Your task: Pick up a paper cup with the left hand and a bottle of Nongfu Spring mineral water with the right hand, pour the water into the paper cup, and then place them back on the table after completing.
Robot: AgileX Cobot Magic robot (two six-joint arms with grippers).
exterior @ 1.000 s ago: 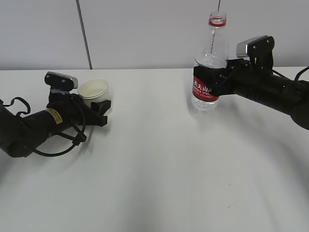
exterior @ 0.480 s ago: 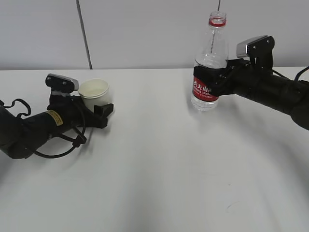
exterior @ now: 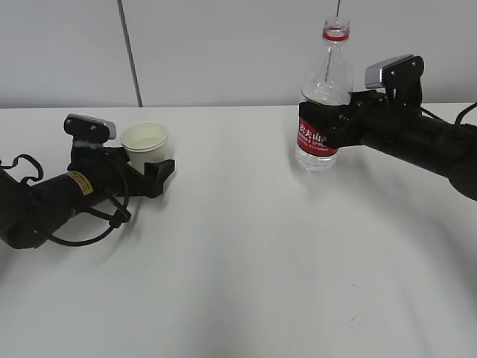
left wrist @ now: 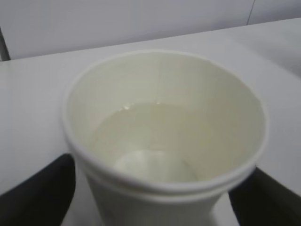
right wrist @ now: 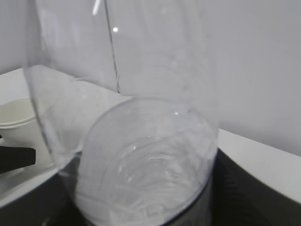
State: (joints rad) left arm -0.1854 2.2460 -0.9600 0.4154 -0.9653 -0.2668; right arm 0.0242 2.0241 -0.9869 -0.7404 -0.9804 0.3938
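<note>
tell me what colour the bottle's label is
Red with white writing, on the bottle; clearest in the exterior view.

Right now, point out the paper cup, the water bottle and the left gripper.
paper cup [exterior: 144,139], exterior view, inner wall.
water bottle [exterior: 326,78], exterior view, clear upper body.
left gripper [exterior: 159,175], exterior view, between fingertips.

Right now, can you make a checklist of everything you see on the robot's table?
Surface: plain white flat table, bare in front.
Job's things: white paper cup upright, with clear water inside; clear plastic bottle with red label upright, uncapped.
Clutter: nothing seen.
End effectors: left end effector open around the cup, apart from it; right end effector shut on the bottle.
Cables: black cable loops beside the left arm.
Surroundings: pale grey wall panels behind.
</note>
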